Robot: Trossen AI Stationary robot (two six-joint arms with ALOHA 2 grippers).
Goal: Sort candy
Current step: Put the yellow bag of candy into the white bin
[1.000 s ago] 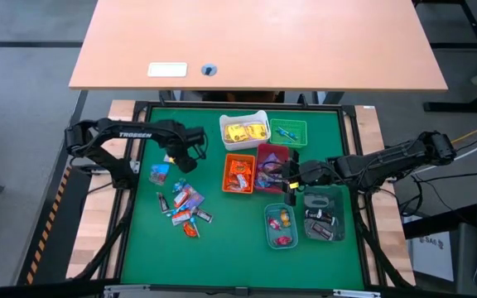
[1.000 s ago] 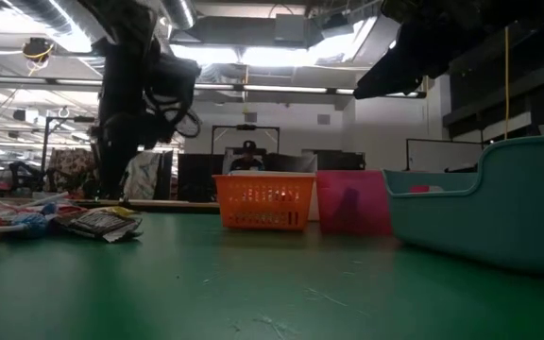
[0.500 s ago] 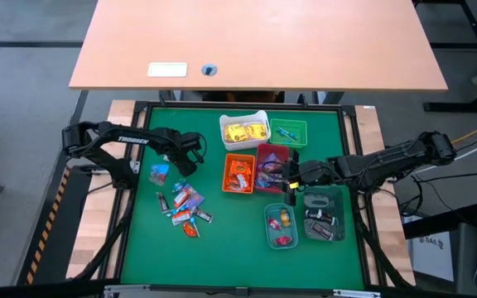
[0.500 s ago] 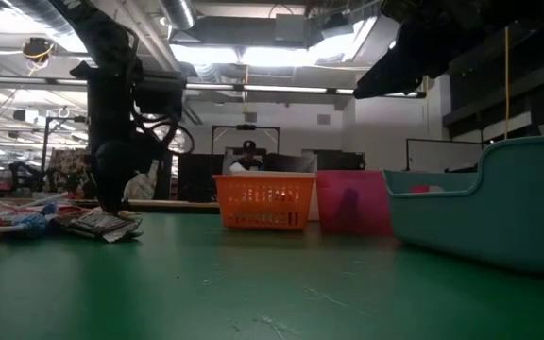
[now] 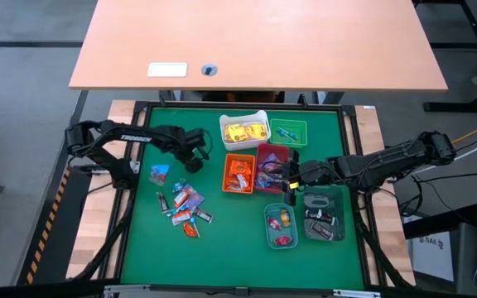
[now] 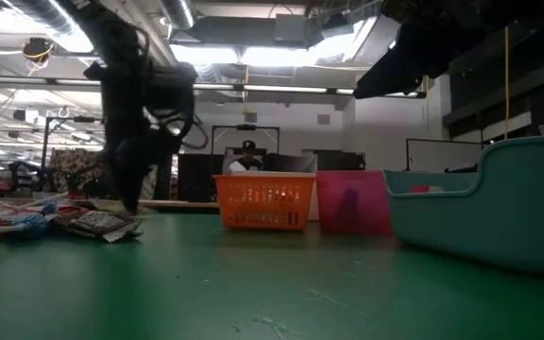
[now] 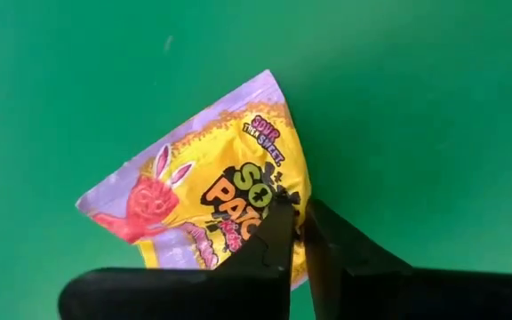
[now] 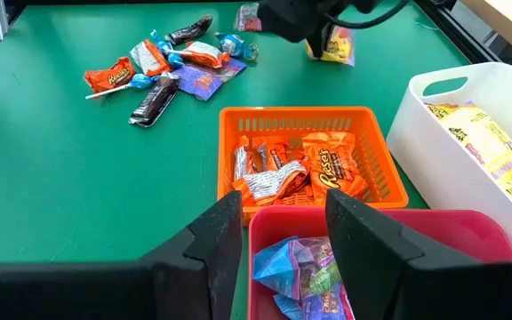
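Note:
A yellow and purple candy packet (image 7: 212,187) lies on the green mat left of the bins. My left gripper (image 7: 297,222) stands over it, shut on its edge; the right wrist view shows this gripper (image 8: 308,27) and the packet (image 8: 339,46) far off. More candy (image 5: 185,207) lies loose in a pile on the mat, with a blue piece (image 5: 160,173) apart. My right gripper (image 8: 283,236) hovers open above the red bin (image 8: 469,233), touching nothing. My left gripper pinches the packet's edge (image 7: 258,206) between its two fingertips, on the side of the packet nearest the wrist. The fingers come steeply from above, pointing down. Whether the packet rests on the mat or is raised, I cannot tell.
A white bin (image 5: 244,130) of yellow packets and a green bin (image 5: 289,132) stand at the back. An orange bin (image 5: 239,174) and the red bin (image 5: 272,168) sit mid-table, two clear bins (image 5: 280,226) (image 5: 323,213) nearer. Bare mat lies near the front left.
My left gripper has sunk toward the mat, tipped to point more steeply down, and shut on the yellow packet.

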